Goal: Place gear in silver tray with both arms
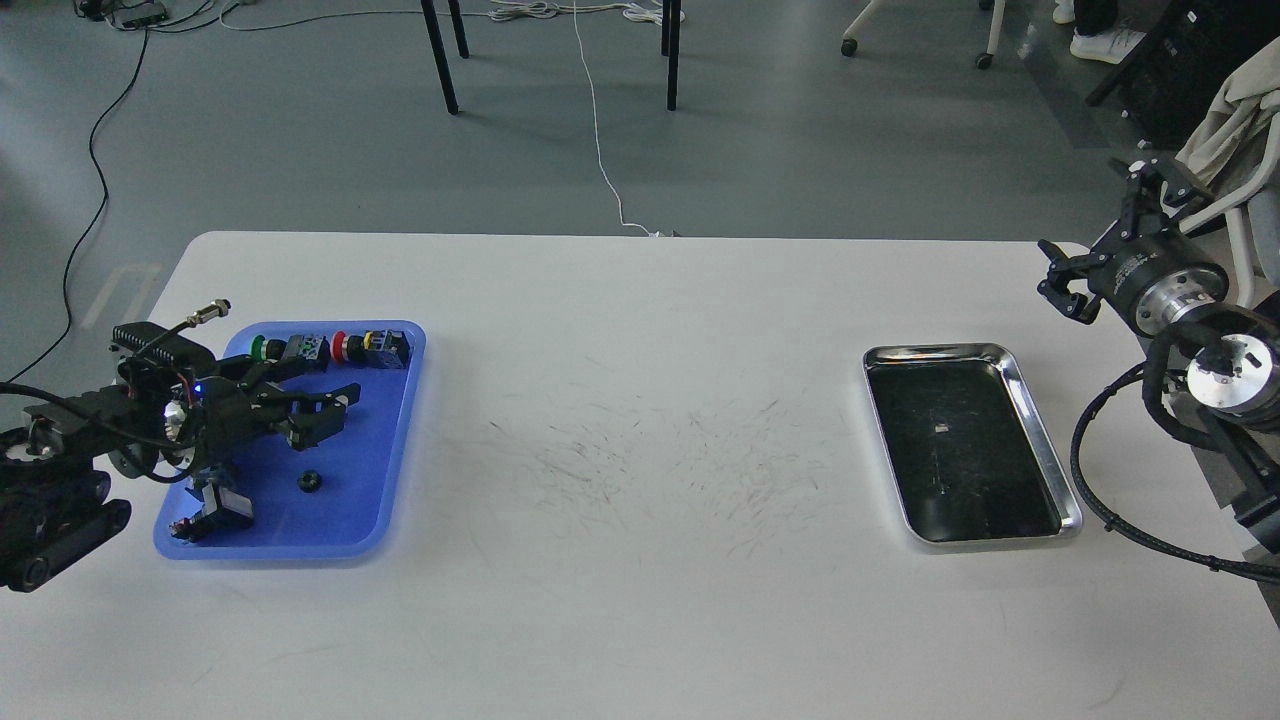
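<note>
Two hands are seen over a white bench (640, 420): the left hand (335, 405), fingers spread and empty, is held above a blue tray (385, 460) near the small black gear (309, 482); the silver tray (1040, 440) lies right, the right hand wide open.

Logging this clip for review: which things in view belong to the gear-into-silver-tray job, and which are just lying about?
Belongs to the job:
small black gear in the blue tray
silver tray
left gripper, open
right gripper

Just lying about:
green button
red button
black-and-grey switch
floor cables
</note>
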`<action>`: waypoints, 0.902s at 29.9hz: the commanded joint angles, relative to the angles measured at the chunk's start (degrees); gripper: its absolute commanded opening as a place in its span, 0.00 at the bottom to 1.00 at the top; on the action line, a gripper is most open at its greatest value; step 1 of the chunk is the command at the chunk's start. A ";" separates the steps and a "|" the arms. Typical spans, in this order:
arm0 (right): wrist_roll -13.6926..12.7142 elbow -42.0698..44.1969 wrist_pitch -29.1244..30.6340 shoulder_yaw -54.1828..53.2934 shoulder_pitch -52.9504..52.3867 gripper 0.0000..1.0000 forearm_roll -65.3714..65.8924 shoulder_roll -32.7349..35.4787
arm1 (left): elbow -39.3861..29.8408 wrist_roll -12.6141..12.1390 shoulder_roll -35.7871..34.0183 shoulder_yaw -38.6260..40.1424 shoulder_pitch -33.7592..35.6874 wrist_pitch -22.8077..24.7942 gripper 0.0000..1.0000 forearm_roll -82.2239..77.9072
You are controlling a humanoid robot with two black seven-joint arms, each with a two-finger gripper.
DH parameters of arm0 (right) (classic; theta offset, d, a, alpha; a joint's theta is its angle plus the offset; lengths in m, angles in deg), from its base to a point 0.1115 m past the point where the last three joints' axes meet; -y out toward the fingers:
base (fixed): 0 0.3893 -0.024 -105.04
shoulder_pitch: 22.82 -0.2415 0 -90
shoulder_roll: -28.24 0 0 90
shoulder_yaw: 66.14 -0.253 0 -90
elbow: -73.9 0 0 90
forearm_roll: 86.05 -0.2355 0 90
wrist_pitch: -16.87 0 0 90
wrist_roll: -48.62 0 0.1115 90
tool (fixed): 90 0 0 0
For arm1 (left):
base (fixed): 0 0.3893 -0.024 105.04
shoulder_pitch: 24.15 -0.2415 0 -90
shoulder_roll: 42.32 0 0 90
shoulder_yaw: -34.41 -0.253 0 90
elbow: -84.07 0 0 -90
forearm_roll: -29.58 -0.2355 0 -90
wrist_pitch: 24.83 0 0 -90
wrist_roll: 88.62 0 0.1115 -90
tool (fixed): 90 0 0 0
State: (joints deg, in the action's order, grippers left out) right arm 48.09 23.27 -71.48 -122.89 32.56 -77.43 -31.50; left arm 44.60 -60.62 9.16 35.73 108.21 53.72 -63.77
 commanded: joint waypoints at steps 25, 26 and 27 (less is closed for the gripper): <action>0.00 0.00 -0.06 0.59 0.08 0.99 0.08 0.06 | -6.23 0.00 -3.58 0.09 -1.84 1.17 0.93 6.43; 0.00 0.00 -0.07 0.59 0.08 0.99 0.09 0.06 | -6.23 0.00 -3.58 0.09 -2.37 0.99 0.93 6.34; 0.00 0.00 0.02 0.59 0.08 0.99 0.09 0.06 | -6.23 0.00 -3.49 0.09 -2.72 0.99 0.91 6.17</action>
State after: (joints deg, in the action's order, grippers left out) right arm 48.09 23.27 -71.47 -122.31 32.65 -77.38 -31.53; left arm 38.38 -60.62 5.50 35.84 106.48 55.02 -57.12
